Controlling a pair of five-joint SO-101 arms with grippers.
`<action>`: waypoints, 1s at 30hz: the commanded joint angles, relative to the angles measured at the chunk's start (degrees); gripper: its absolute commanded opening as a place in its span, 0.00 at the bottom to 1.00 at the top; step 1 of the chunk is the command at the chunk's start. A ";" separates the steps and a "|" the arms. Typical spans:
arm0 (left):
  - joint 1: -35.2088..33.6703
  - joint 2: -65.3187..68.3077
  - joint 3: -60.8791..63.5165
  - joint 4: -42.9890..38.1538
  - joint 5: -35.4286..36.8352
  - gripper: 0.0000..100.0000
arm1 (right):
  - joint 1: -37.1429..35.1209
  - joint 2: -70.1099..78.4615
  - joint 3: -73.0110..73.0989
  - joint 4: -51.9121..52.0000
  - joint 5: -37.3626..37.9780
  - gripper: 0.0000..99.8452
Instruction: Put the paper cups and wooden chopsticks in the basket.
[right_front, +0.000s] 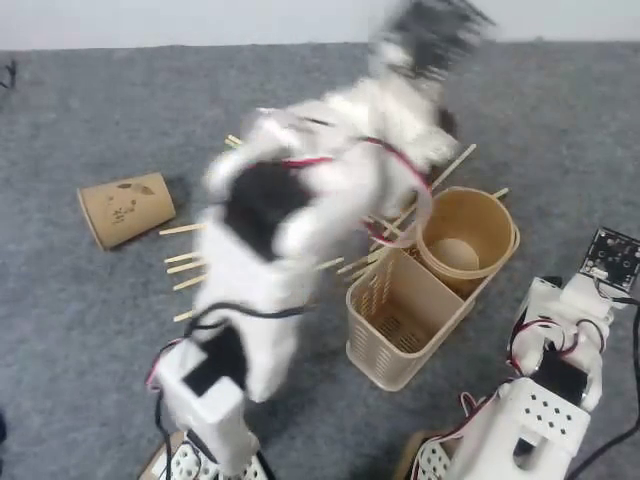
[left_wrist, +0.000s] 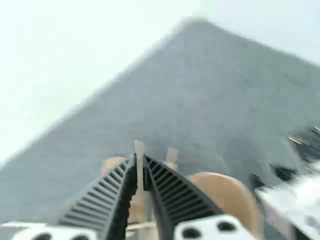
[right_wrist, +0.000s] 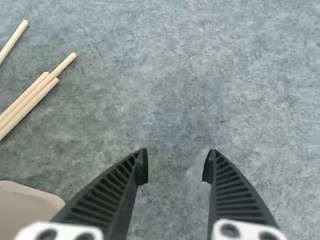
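Pale wooden chopstick, thin, straight

Basket: beige, slatted, standing upright to the left of the right gripper.
Left gripper: jaws closed, holding nothing.
Upright paper cup: tan, sitting mouth-up in the Basket, just beyond the left gripper.
Fallen paper cup: lying sideways, well apart from both grippers.
Loose chopsticks: lying flat ahead of the right gripper, not touching it.
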 joint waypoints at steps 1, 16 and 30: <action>-21.54 -6.33 -1.45 1.23 -2.11 0.01 | -0.66 -0.92 -0.44 -1.45 0.79 0.19; -60.92 -1.76 35.03 -5.63 -4.31 0.25 | -0.75 -0.92 -0.35 -1.45 0.79 0.19; -72.18 -1.76 67.21 -28.75 0.53 0.25 | -4.53 -0.84 1.14 -2.24 3.78 0.19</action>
